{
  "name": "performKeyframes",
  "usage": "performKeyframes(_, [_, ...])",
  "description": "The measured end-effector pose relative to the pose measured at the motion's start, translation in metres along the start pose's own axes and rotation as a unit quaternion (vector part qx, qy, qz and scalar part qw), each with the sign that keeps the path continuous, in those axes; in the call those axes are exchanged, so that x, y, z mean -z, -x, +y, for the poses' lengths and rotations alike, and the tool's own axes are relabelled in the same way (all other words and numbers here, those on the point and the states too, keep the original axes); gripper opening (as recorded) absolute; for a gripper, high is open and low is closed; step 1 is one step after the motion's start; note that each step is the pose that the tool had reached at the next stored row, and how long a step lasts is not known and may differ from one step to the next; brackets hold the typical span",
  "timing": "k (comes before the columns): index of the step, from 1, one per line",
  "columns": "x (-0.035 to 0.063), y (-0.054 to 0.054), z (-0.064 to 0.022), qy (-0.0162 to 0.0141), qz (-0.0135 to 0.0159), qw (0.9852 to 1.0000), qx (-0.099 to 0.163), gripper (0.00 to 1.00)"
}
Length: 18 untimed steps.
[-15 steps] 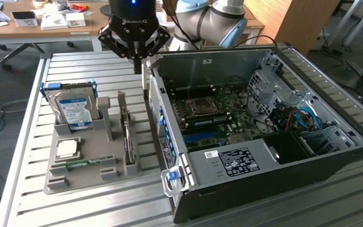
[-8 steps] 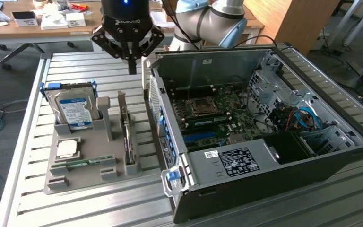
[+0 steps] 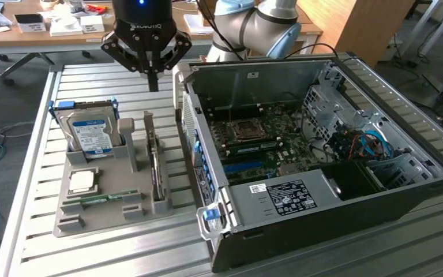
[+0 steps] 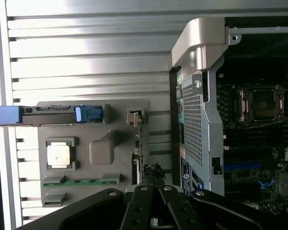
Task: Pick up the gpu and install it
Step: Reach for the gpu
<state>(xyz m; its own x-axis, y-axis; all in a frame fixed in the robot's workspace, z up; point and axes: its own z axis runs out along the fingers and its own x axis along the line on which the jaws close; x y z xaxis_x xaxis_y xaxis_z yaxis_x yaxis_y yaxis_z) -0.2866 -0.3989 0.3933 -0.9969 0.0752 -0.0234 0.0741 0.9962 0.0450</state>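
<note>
1. The black, multi-link robot gripper (image 3: 154,81) hangs above the slatted silver metal table (image 3: 113,254), its jaws pressed together with nothing between them.
2. The gpu (image 3: 154,164), a thin flat circuit card with a silvery metal bracket, stands on edge in a slot of the grey moulded parts holder (image 3: 90,216). It sits on the holder's side nearest the black, open-sided computer case (image 3: 345,219).
3. The gripper is near the end of the card that lies farther from the exterior camera, but it is above the card and apart from it (neither view shows any contact).
4. By my reading the pick-up has not begun, as the card sits untouched in its slot.
5. Inside the case the green motherboard (image 3: 260,138) lies exposed. No card appears seated in its expansion slots, so the whole installation is left to do.
</note>
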Motion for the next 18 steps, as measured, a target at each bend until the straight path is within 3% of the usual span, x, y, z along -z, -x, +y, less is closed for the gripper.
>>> performKeyframes(8, [0.0003,-0.011,-0.0008,0.0,0.0,1.0,0.0,0.11])
performKeyframes(18, [0.0004,-0.012,-0.0015,-0.0001,0.0,1.0,0.0,0.11])
